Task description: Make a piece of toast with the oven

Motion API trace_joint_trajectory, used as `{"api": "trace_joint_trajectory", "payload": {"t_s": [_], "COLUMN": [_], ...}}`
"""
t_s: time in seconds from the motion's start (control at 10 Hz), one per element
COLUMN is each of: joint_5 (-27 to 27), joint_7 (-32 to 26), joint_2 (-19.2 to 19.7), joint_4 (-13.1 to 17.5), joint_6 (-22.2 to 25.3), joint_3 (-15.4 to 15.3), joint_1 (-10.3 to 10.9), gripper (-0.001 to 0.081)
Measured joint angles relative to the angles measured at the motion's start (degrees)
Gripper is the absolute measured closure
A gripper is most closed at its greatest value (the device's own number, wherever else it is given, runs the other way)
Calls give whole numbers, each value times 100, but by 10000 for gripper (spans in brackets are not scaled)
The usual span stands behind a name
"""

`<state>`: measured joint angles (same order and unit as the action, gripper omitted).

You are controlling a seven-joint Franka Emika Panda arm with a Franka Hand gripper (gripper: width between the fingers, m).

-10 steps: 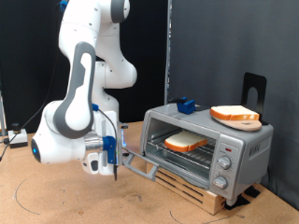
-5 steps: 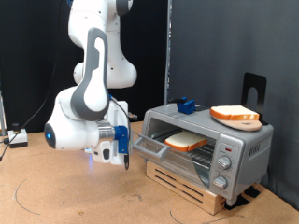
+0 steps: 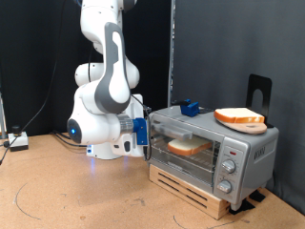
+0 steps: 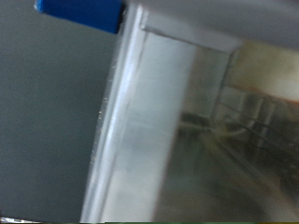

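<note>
Oven [image 3: 214, 151] door looks shut, piece of toast [image 3: 183, 147] inside on rack — door-closing step. Gripper [image 3: 145, 134] at door's left edge; finger spread cannot tell.

Probably robotics lab: black curtain backdrop [image 3: 205, 48], bare wooden tabletop [image 3: 67, 196], oven [image 3: 212, 148] raised on wooden pallet [image 3: 195, 194].

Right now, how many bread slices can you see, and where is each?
2. One piece of toast lies inside the oven behind the glass door; a second slice sits on the round wooden board on top. None seems hidden.
</note>
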<state>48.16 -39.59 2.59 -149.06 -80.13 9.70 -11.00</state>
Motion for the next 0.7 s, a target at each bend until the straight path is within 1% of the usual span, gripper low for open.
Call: {"api": "trace_joint_trajectory", "payload": {"t_s": [0.2,0.3,0.4,0.5,0.7], "joint_5": [149,235,252,192,-105], "joint_7": [201,401,619,800,1042], "joint_2": [-399,-607,-763,-827,-820], "joint_4": [-344,-481,-547,-538,-465], "joint_6": [-70,-170,-241,-279,-585], "joint_3": [-111,-116,-67,32,235], "joint_1": [62,48,-16,-134,-388], "gripper": [2,2,2,2,2]}}
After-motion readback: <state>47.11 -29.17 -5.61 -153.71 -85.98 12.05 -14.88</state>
